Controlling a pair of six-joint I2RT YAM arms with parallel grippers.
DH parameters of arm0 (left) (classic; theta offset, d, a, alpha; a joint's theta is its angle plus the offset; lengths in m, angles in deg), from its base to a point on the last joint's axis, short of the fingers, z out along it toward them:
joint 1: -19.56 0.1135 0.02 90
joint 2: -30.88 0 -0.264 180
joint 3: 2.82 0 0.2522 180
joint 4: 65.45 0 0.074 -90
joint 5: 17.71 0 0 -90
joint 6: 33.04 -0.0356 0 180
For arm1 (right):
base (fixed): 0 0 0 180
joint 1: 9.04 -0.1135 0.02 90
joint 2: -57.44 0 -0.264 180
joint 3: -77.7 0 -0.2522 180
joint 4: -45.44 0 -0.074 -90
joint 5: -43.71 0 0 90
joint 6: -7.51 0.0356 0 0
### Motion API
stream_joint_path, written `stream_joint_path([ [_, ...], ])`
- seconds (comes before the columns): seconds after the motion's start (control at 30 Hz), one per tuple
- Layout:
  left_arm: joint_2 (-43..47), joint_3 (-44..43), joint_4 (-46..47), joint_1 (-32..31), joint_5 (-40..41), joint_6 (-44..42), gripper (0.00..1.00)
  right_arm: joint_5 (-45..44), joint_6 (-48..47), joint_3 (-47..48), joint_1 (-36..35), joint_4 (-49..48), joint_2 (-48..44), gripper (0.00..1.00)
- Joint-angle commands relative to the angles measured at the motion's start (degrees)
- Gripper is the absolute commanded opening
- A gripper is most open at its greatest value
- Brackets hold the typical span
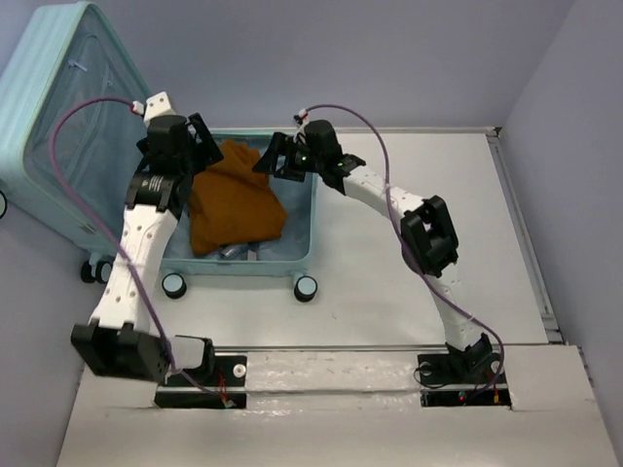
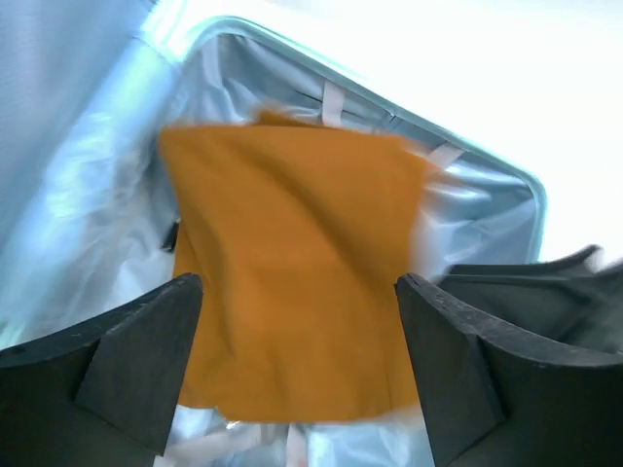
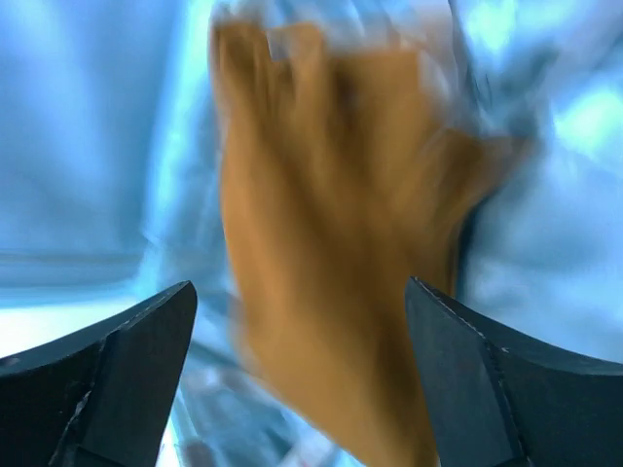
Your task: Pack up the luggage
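Note:
The pale mint-blue luggage (image 1: 298,255) lies open on the table, its lid (image 1: 58,117) propped up at the left. An orange-brown garment (image 1: 232,199) lies inside it on the light blue lining; it also shows in the left wrist view (image 2: 292,292) and, blurred, in the right wrist view (image 3: 331,272). My left gripper (image 1: 204,146) is open and empty above the garment's left far part. My right gripper (image 1: 277,161) is open and empty above the garment's right far part. In both wrist views the jaws stand wide apart with the garment below them.
Black-and-white spinner wheels (image 1: 305,288) stick out at the luggage's near edge. Something grey (image 1: 234,251) lies under the garment's near edge. The white table (image 1: 428,214) spreads to the right of the luggage. A purple cable (image 1: 88,117) arcs over the lid.

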Motion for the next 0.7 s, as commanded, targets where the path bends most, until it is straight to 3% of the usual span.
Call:
stream_joint_path([
  [0.0,17.51,1.30,0.21,-1.89,7.66,-1.68,0.95,0.93,-5.64,3.39,0.46,6.44,-3.21,0.95],
  [0.1,25.78,5.95,-4.00,-1.89,14.23,-2.12,0.95,1.19,-7.84,0.23,0.46,7.32,-5.32,0.95],
  [0.23,37.53,15.53,-8.40,-1.89,30.55,-1.16,0.97,0.84,-11.62,-5.74,0.46,7.58,-11.64,0.95],
  [0.33,41.69,20.72,-8.67,-1.81,38.57,-1.06,0.99,2.50,-13.82,-8.82,-0.07,7.58,-14.46,0.95],
  [0.37,42.75,21.51,-8.85,-1.81,44.60,-1.50,0.99,2.86,-14.52,-9.70,-0.07,7.50,-16.82,0.95],
  [0.53,37.86,24.24,-4.55,-1.28,55.36,-2.82,0.99,4.09,-19.00,-16.29,-0.07,7.76,-23.34,0.97],
  [0.67,31.88,22.67,1.44,2.49,54.87,-7.39,0.99,3.39,-23.39,-22.18,-0.07,9.51,-27.47,1.00],
])
